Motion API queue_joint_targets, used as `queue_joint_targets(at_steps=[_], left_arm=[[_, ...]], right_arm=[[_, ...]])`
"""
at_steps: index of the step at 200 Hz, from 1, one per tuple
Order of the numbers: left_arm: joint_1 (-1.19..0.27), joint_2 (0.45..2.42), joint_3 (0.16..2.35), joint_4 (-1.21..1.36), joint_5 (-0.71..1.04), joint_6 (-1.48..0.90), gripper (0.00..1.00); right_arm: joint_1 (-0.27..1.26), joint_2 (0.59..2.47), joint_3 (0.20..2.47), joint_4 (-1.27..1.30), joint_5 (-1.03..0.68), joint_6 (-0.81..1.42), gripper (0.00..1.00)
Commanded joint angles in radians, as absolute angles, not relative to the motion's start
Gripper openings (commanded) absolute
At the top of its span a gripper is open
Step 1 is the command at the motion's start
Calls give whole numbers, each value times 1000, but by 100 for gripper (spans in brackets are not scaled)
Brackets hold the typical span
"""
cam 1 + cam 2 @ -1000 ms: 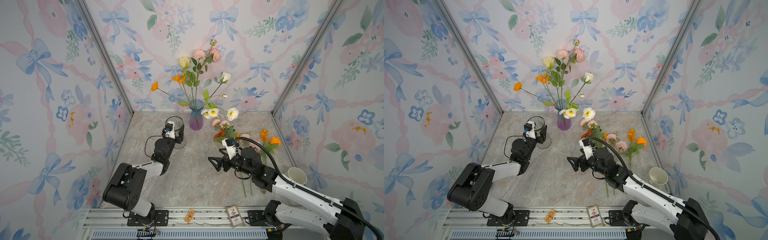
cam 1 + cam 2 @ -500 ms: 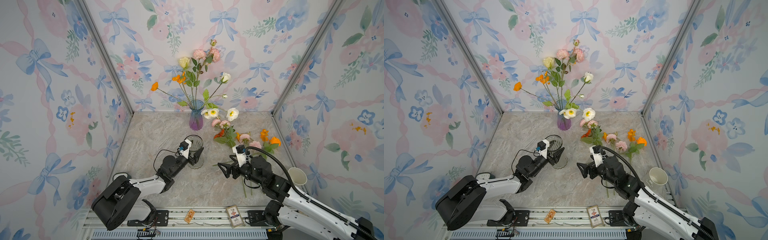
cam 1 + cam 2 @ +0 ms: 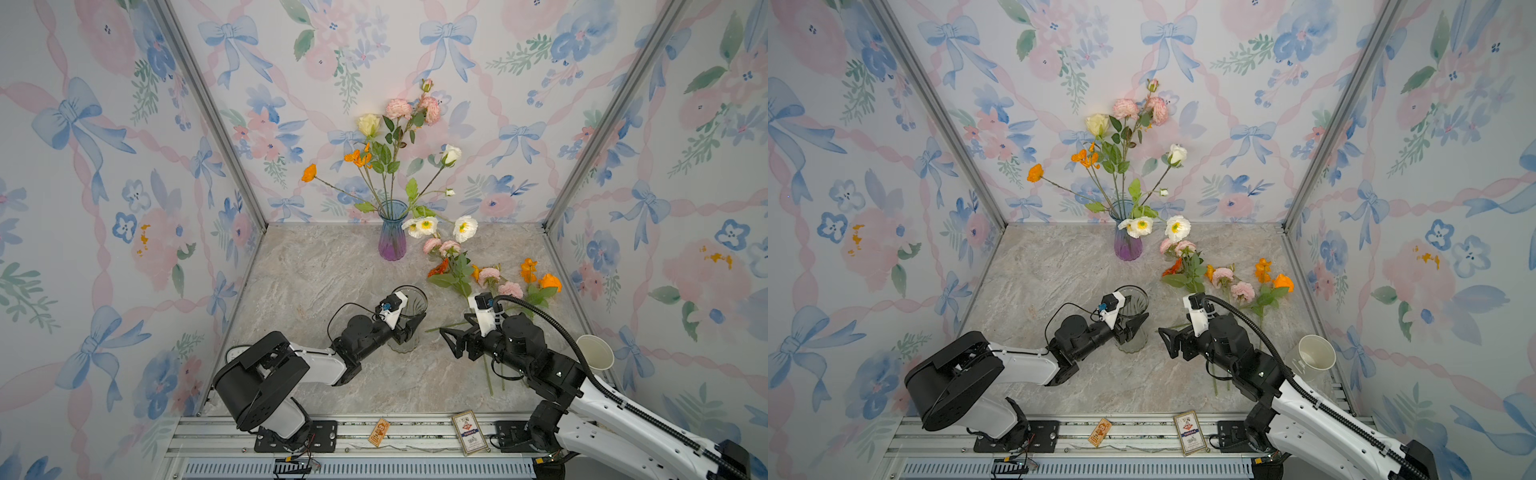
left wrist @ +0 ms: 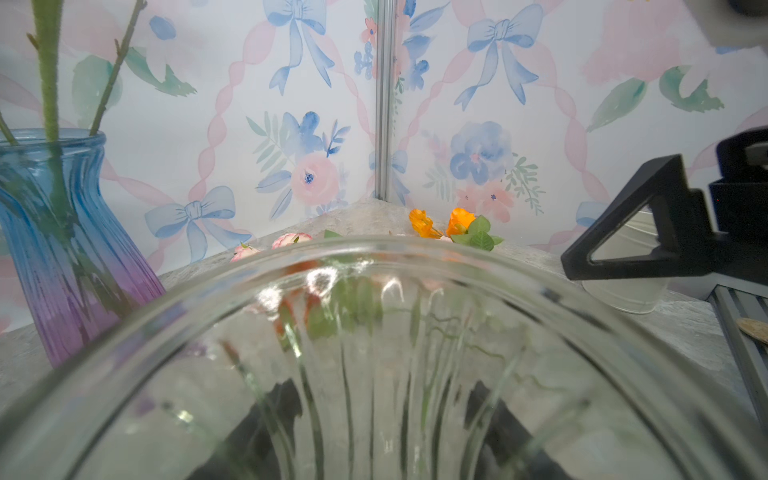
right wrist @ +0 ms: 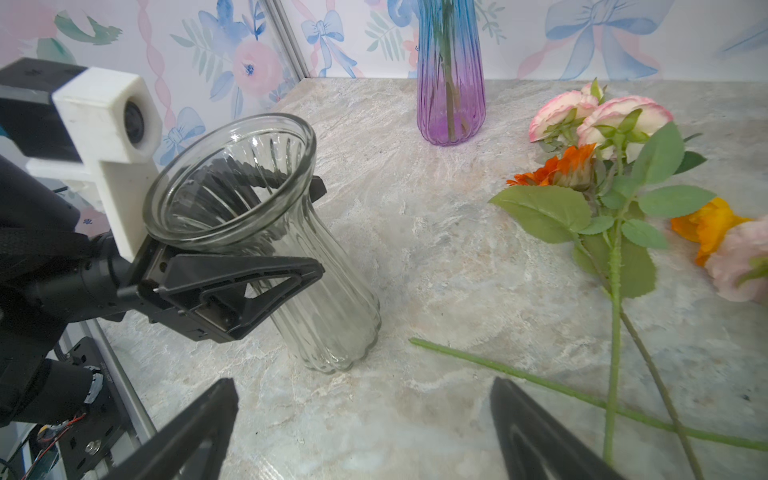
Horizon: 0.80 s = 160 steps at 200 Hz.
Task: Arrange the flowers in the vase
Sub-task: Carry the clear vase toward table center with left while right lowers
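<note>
A white paper cup (image 3: 595,352) stands at the marble table (image 3: 316,266) edge.

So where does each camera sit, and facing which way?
Top views: high in front, looking down on the table, left gripper, right gripper, coloured vase.
Left wrist: behind the left gripper, looking over the clear vase toward loose flowers; a right gripper finger shows.
Right wrist: behind its open fingertips, facing the left gripper holding the clear vase.
Shared: both wrist views show the coloured vase.
</note>
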State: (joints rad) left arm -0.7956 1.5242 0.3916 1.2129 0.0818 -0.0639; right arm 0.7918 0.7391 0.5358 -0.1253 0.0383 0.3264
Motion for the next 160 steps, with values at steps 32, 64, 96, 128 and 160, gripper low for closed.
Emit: queue_joint_targets(at_steps=[32,64,96,128,160], left_arm=[[-808,1545,436,1407,129,-62,49],[-814,1550,429,1406,137,-62,62],[-813,1548,414,1407,146,-56,79],[-811,1538,393,1406,149,-51,98],[-813,1522,364,1405,147,-48,98]], right_arm=[[785,739,557,-143,49,325,97],[785,742,554,-140,48,326,97],[785,737,546,-135,49,324,97],[785,742,546,-130,46,324,97],[783,749,545,-121,45,327,97]])
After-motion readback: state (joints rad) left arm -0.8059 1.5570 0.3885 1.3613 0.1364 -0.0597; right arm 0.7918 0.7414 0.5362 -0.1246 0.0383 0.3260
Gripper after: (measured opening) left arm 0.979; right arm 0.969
